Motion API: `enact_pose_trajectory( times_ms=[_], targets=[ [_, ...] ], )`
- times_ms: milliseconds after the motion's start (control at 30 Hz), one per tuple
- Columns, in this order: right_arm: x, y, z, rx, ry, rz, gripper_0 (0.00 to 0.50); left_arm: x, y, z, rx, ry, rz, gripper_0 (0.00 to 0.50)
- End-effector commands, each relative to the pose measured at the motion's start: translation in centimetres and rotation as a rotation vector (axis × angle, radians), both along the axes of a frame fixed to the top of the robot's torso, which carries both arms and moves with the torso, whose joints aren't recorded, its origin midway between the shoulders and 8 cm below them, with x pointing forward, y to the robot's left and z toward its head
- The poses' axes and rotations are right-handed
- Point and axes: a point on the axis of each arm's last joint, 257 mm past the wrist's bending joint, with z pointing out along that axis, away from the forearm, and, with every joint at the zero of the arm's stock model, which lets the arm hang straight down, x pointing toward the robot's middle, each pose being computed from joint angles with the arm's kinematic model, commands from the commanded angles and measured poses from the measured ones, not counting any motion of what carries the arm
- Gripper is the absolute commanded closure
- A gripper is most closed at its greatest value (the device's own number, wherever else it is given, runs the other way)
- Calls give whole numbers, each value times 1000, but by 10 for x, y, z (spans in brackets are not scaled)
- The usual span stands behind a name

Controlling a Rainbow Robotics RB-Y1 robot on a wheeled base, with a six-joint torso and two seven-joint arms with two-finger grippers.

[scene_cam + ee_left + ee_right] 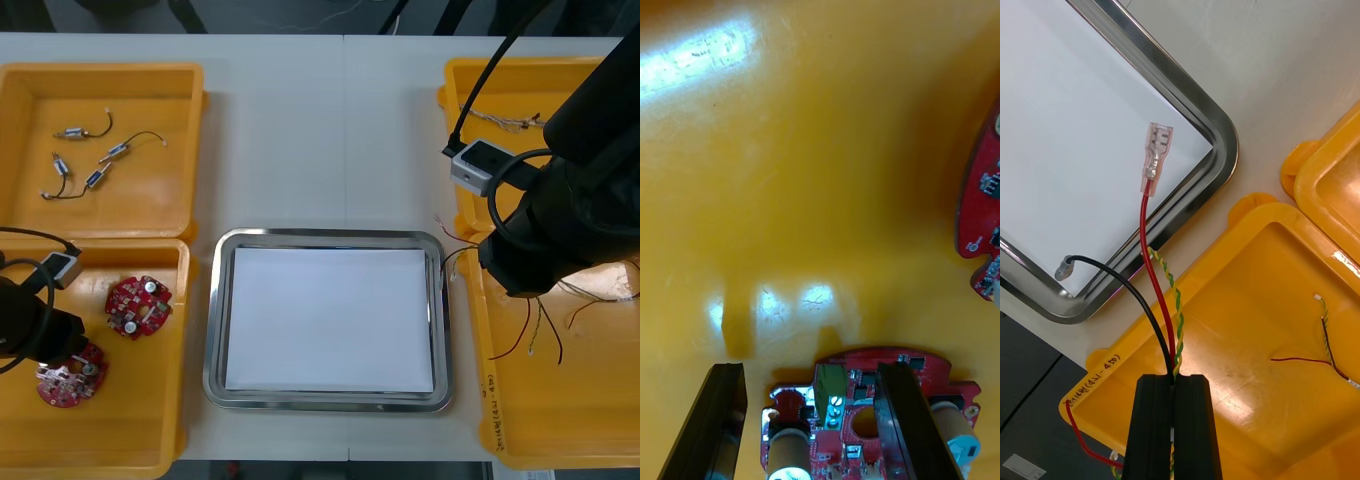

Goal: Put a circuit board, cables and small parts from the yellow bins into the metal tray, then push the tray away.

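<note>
Your right claw (1174, 379) is pinched shut on a small bunch of cables: a red cable (1143, 247), a black cable (1124, 276) and a twisted yellow-and-green cable (1169, 289). It grips them near the middle so the free lengths reach out on both sides of the fingers, which is why the red one's clear-sleeved terminal (1156, 159) hangs over the right-hand side of the metal tray (1221, 131) while the claw itself sits above the near right yellow bin (1247, 345). The right arm is bent in over that bin's inner edge, wrist turned toward the tray, which lies mid-worktop (300, 130) with nothing on its white inside. Your left claw (811, 367) is low in the near left yellow bin (120, 435), fingers wide apart and holding nothing. It is set astride the edge of a red circuit board (854, 401), with one finger over the board and the other beside it above bare bin floor; I judge it lined up for a pinch on the rim, and a second board (981, 202) lies just beyond
</note>
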Motion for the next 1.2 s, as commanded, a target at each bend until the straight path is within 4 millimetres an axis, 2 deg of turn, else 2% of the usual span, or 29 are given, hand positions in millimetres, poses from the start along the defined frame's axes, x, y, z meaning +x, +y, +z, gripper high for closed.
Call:
enact_pose_trajectory(
  times_ms=[33,700,733,800,833,1200],
  targets=[
    [1,9,11,-10,-41,41,500,12,15,12,86,-28,-110,0],
    [1,9,11,-11,-41,37,500,5,19,5,85,-24,-105,0],
    [0,9,10,-11,-39,36,500,4,20,5,86,-22,-105,21],
    [0,9,10,-11,-39,36,500,4,19,4,85,-23,-105,485],
    [0,9,10,-11,-39,36,500,4,20,4,86,-21,-104,500],
    [0,9,11,-10,-39,35,500,2,18,3,77,-17,-103,500]
  ],
)
